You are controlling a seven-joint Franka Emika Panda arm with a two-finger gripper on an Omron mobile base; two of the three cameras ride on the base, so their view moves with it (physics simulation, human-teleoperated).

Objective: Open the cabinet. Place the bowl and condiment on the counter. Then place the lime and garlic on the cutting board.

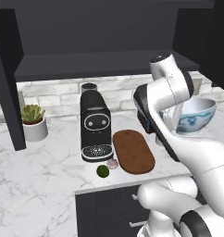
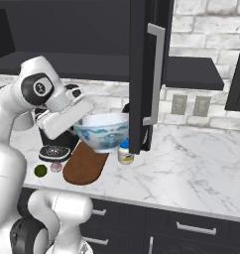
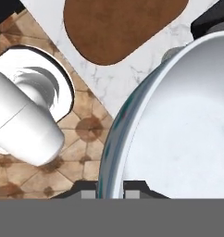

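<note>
My gripper (image 3: 110, 190) is shut on the rim of the pale bluish-white bowl (image 2: 102, 131), which hangs above the marble counter (image 2: 191, 168) beside the open cabinet door (image 2: 144, 74). In the left base view the bowl (image 1: 197, 115) shows behind my arm. The blue-lidded condiment jar (image 2: 125, 153) stands on the counter under the bowl's right edge. The oval wooden cutting board (image 1: 133, 151) lies bare. Just left of it, on the counter, sit the lime (image 1: 102, 171) and the garlic (image 1: 113, 163). The cabinet (image 1: 100, 32) stands open.
A black coffee machine (image 1: 95, 125) stands left of the board, and a potted succulent (image 1: 33, 121) sits further left. The other open door (image 1: 7, 92) hangs at the far left. Wall outlets (image 2: 180, 104) are behind the counter, with black drawers (image 2: 191, 228) below.
</note>
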